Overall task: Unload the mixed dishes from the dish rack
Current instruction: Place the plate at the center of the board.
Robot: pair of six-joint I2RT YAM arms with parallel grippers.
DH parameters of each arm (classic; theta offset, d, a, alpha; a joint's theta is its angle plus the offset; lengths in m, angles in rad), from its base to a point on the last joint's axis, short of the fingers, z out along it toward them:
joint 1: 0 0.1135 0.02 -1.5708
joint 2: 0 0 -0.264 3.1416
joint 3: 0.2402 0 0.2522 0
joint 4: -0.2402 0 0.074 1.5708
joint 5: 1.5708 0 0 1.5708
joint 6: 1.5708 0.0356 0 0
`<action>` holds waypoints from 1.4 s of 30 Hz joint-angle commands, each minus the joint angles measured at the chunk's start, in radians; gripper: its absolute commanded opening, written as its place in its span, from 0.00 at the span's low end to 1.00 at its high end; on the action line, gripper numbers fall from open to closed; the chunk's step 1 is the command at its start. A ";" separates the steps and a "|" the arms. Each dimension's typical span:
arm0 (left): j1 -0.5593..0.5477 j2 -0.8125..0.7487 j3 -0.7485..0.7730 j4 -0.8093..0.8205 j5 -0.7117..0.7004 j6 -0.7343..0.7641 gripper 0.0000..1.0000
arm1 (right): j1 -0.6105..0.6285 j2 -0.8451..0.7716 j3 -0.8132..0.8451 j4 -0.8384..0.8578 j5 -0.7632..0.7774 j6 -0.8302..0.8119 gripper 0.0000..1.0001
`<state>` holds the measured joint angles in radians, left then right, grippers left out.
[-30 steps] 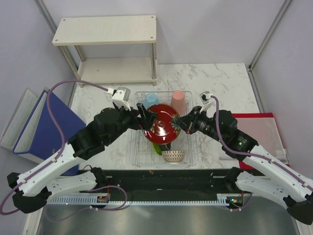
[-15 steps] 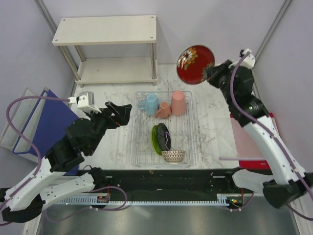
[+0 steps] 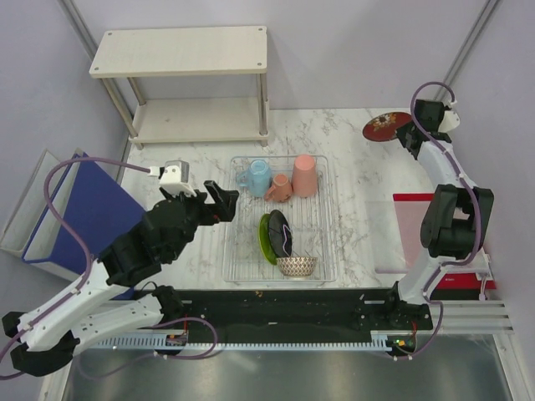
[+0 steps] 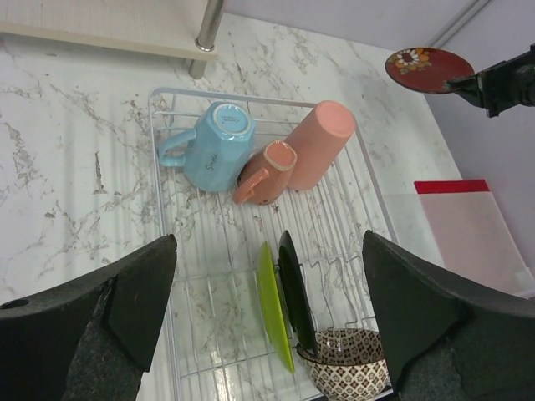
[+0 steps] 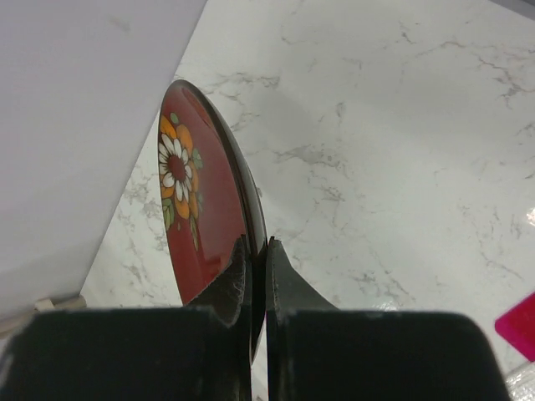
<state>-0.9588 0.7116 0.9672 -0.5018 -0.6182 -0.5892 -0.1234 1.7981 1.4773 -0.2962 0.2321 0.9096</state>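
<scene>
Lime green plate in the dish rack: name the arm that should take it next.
Probably left. The left gripper is open and hovers at the dish rack's left edge, near the lime green plate. The right gripper is shut on the red floral plate at the table's far right corner.

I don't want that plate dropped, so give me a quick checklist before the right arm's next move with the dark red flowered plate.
1. Grip: right gripper shut on the rim of the dark red-brown flowered plate: ok.
2. Plate resting on the white marble table: cannot tell, no contact shows.
3. Marble below the plate free of objects: ok.
4. Clearance to the grey wall panel beside the plate: cannot tell.
5. Left gripper open and empty at the left edge of the silvery wire dish rack, away from the plate: ok.
</scene>
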 commanded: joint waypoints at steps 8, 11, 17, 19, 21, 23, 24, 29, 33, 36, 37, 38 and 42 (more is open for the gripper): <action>0.003 0.123 -0.027 0.046 0.035 0.052 0.99 | -0.151 0.167 -0.062 0.479 -0.290 0.077 0.00; 0.003 0.121 -0.047 0.072 0.046 0.068 0.99 | -0.162 0.245 -0.017 0.477 -0.324 0.052 0.00; 0.005 0.138 -0.064 0.082 0.060 0.061 0.99 | -0.167 0.377 0.061 0.463 -0.350 0.057 0.00; 0.005 0.146 -0.065 0.082 0.060 0.061 0.99 | -0.167 0.415 0.081 0.448 -0.350 0.051 0.00; 0.005 0.161 -0.059 0.082 0.058 0.061 0.99 | -0.167 0.435 0.109 0.433 -0.352 0.045 0.00; 0.006 0.172 -0.056 0.082 0.060 0.061 0.99 | -0.167 0.463 0.139 0.413 -0.356 0.037 0.10; 0.006 0.176 -0.055 0.082 0.060 0.061 0.99 | -0.167 0.474 0.152 0.382 -0.362 0.034 0.17; 0.006 0.183 -0.045 0.082 0.069 0.057 0.99 | -0.168 0.471 0.124 0.368 -0.358 0.020 0.39; 0.006 0.163 -0.053 0.075 0.080 0.049 0.99 | -0.170 0.435 0.095 0.362 -0.358 0.015 0.45; 0.006 0.131 -0.067 0.063 0.078 0.042 0.99 | -0.171 0.373 0.055 0.355 -0.355 0.034 0.52; 0.005 0.112 -0.068 0.062 0.075 0.040 0.99 | -0.171 0.356 0.040 0.356 -0.356 0.041 0.54; 0.006 0.103 -0.077 0.057 0.069 0.039 0.99 | -0.171 0.337 0.011 0.356 -0.361 0.049 0.59; 0.006 0.063 -0.085 0.054 0.075 0.057 0.99 | -0.170 0.224 -0.063 0.341 -0.385 0.087 0.67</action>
<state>-0.9550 0.8143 0.8906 -0.4644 -0.5400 -0.5556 -0.2920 2.1727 1.4693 0.0425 -0.1280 0.9581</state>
